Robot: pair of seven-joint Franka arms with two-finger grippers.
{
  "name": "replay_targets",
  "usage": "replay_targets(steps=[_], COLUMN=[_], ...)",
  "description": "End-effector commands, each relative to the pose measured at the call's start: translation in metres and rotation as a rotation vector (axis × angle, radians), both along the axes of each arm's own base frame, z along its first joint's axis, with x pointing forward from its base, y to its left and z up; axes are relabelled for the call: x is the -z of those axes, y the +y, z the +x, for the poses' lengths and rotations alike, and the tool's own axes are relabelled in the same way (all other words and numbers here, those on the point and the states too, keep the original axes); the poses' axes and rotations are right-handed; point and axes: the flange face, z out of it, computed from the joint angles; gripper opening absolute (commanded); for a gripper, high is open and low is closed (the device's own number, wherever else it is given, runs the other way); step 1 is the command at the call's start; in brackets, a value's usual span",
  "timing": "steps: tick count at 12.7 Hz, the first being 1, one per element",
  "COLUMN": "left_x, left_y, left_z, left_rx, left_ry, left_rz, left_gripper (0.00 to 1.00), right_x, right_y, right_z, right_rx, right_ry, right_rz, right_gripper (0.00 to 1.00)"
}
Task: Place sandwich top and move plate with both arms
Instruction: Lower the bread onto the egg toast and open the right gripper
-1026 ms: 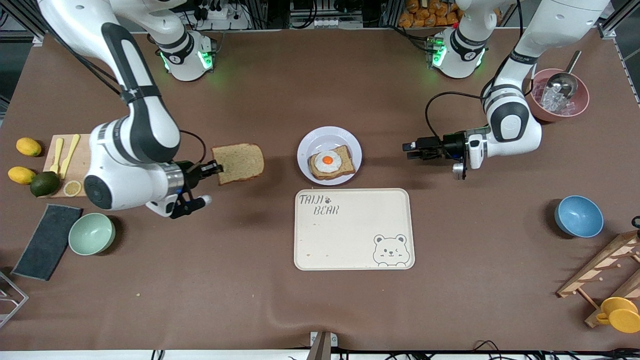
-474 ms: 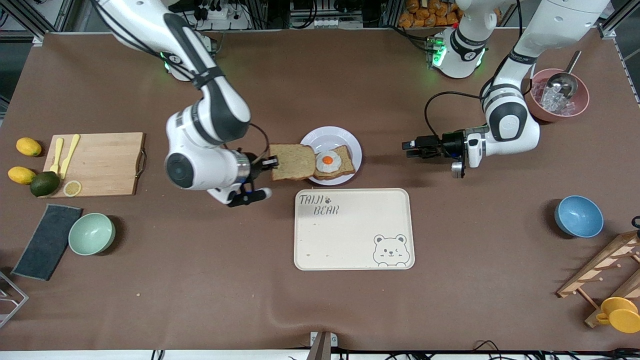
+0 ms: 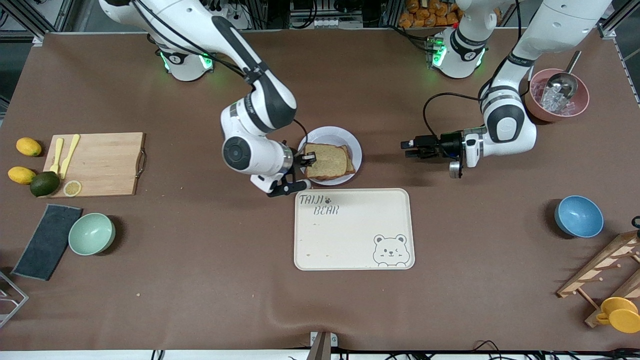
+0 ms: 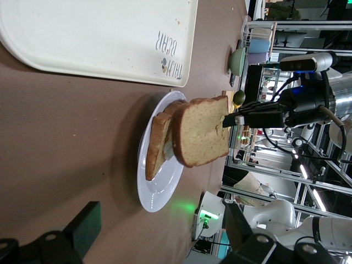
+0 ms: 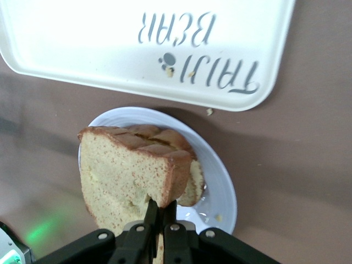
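Right gripper [image 3: 306, 160] fingers are clamped on the sandwich top [image 3: 326, 161], held over the plate [image 3: 351, 141] at 12 o'clock from the tray [image 3: 354, 229]. Left gripper [image 3: 406, 149] waits, fingers slightly apart, empty.

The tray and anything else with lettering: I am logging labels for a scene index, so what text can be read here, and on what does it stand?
"TAIJI BEAR", with a paw print after the first word: printed in grey on the cream rectangular tray, at one corner; a drawn bear face sits at the corner diagonally across.
No other text can be read on the table's things.
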Motion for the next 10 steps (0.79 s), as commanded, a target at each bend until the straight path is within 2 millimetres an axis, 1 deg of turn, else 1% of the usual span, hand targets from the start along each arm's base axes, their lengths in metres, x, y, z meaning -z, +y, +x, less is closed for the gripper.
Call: replay_targets(steps=[1, 3, 4, 5, 6, 8, 9, 10], left_x=[0.006, 0.006, 0.009, 0.017, 0.022, 0.023, 0.022, 0.023], left_y=[0.0, -0.002, -0.004, -0.006, -0.007, -0.008, -0.013, -0.021], left_z=[-0.001, -0.002, -0.004, -0.006, -0.007, -0.007, -0.008, -0.009], left_rx=[-0.014, -0.01, -0.006, -0.005, -0.007, -0.018, -0.026, -0.026], left_ry=[-0.013, -0.013, -0.004, 0.012, 0.024, 0.038, 0.036, 0.038], left_rz=[-0.019, -0.019, -0.021, -0.026, -0.03, -0.033, -0.038, -0.044], left_gripper=[1.0, 1.0, 1.0, 1.0, 1.0, 1.0, 1.0, 1.0], right_x=[-0.003, 0.002, 0.002, 0.004, 0.005, 0.001, 0.001, -0.005], right_y=[0.011, 0.007, 0.003, 0.0, -0.001, 0.003, 0.001, 0.0], right_z=[-0.005, -0.007, -0.004, -0.002, -0.001, -0.003, -0.002, 0.001], right_rx=[0.013, 0.011, 0.019, 0.036, 0.053, 0.047, 0.051, 0.057], right_ry=[0.008, 0.019, 0.021, 0.027, 0.034, 0.027, 0.028, 0.023], right_rz=[0.014, 0.005, 0.005, 0.001, -0.005, -0.003, -0.003, 0.0], right_gripper=[0.0, 0.0, 0.18, 0.67, 1.0, 1.0, 1.0, 1.0])
